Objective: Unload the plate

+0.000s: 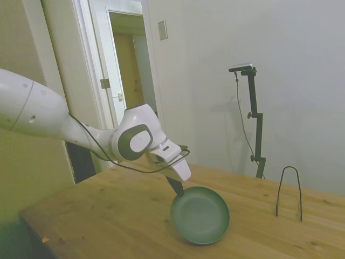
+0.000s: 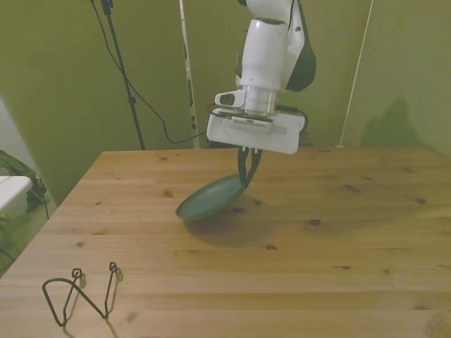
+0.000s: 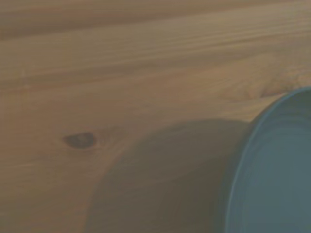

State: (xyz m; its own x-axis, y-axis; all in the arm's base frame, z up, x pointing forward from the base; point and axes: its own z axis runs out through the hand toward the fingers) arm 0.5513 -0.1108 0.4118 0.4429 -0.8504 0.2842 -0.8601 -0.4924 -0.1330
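The dark green plate (image 1: 200, 215) hangs tilted over the middle of the wooden table (image 1: 108, 216), its hollow face turned toward the side camera. My gripper (image 1: 176, 187) is shut on the plate's upper rim, its dark fingers pinching that edge. In the front view the plate (image 2: 210, 197) slopes down toward the front view's left from the gripper (image 2: 246, 176), and its low edge is at or just above the tabletop, over its own shadow. The wrist view catches part of the plate's rim (image 3: 277, 170) above the wood.
A thin black wire stand (image 1: 289, 191) stands empty on the table beyond the plate in the side view; in the front view the wire stand (image 2: 81, 292) sits near the front left corner. A doorway shows behind the arm.
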